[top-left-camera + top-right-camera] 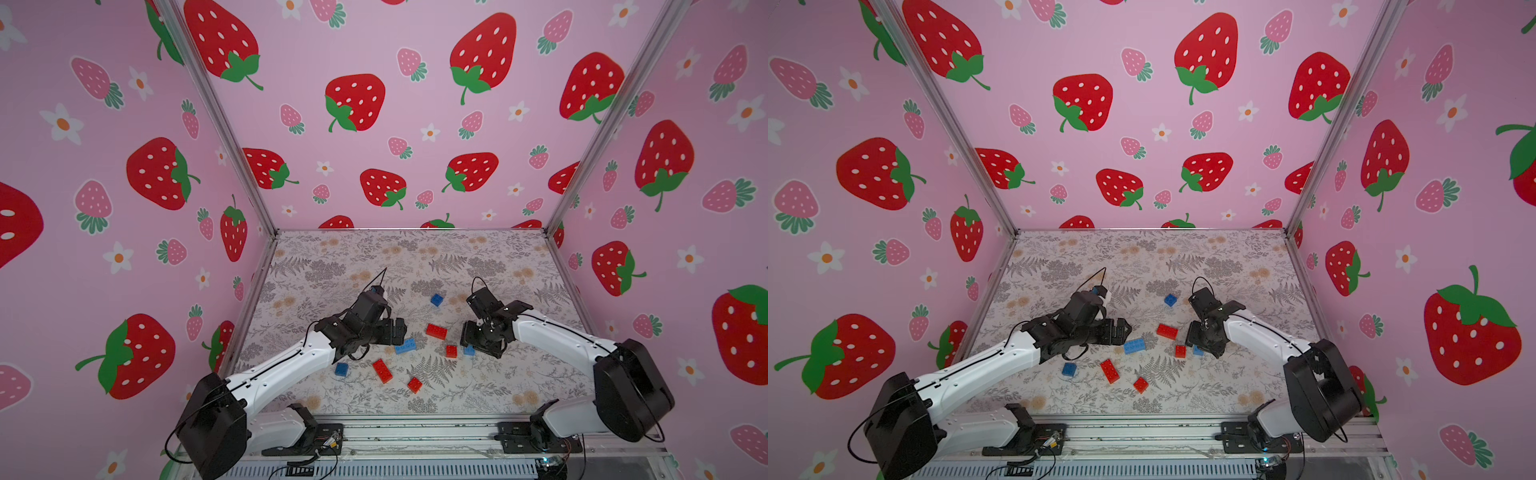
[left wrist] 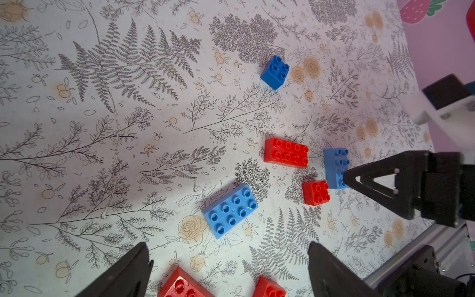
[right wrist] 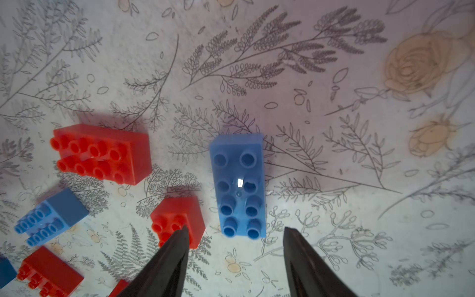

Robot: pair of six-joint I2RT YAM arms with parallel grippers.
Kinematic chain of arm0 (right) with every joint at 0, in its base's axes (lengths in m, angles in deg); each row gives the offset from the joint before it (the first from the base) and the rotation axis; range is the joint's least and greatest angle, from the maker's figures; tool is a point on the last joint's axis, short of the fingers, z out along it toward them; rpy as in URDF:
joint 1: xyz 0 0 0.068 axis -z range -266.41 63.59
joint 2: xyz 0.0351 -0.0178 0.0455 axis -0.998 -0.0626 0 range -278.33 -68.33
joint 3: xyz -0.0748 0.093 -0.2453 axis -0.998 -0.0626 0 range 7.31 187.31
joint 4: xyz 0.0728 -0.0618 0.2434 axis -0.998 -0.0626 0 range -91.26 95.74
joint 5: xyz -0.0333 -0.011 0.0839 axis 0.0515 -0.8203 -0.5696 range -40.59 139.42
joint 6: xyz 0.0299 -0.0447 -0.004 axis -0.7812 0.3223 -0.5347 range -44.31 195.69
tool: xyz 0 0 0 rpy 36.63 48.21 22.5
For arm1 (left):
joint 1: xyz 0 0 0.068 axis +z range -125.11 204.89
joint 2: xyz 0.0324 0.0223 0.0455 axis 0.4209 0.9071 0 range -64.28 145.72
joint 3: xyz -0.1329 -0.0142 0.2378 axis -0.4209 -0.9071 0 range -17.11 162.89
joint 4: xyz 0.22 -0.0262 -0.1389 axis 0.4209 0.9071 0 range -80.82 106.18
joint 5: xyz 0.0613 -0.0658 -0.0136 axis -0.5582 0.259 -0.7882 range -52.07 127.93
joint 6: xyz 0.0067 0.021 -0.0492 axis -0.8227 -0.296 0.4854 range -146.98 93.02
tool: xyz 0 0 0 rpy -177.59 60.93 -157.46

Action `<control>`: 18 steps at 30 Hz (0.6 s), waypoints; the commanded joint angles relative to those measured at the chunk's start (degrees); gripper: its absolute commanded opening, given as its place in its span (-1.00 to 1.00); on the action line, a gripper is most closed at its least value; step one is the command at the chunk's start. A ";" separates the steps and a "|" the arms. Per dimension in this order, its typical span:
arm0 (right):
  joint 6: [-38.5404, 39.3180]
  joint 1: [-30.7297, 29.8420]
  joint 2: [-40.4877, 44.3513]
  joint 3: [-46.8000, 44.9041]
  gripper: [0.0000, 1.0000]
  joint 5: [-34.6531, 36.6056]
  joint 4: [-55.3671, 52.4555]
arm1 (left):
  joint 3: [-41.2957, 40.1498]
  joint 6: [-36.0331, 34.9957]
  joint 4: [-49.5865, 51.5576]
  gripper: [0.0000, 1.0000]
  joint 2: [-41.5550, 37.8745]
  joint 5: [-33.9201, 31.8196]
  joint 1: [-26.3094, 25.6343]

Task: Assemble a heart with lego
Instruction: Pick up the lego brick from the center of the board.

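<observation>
Worktop (image 1: pixel 415 257): all eight lego (image 1: pixel 436 331) scattered loose mid-span between the arms, none joined, so no heart yet.
Left tool (image 2: pixel 227 246): gaping wide, empty, hovering over the centre long blue brick (image 2: pixel 230 210).
Right tool (image 3: pixel 235 228): partly spread, gripping nothing, straddling one end of the second long blue brick (image 3: pixel 237 185), right of centre.
Suggest: square up across its width, drop lower before closing, mind the small red brick (image 3: pixel 177 213) just beside one finger.
</observation>
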 commanded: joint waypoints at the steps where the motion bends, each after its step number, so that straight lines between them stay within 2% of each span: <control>1: -0.68 -0.26 -2.16 1.26 0.16 2.17 0.87 | 1.66 0.07 -0.79 0.99 0.52 -1.43 -0.25; 9: 1.36 -0.27 -5.08 1.70 -0.12 2.23 3.43 | 1.57 -0.24 -1.09 0.99 1.52 -1.15 -0.25; 12: 3.41 -0.24 -4.32 2.46 -0.35 3.34 2.66 | 1.62 -0.07 -1.06 0.99 1.63 -1.42 -0.28; 18: 15.46 0.59 -1.81 7.91 -0.58 3.81 -0.99 | 2.47 -0.19 -0.74 0.99 0.93 -2.08 -0.17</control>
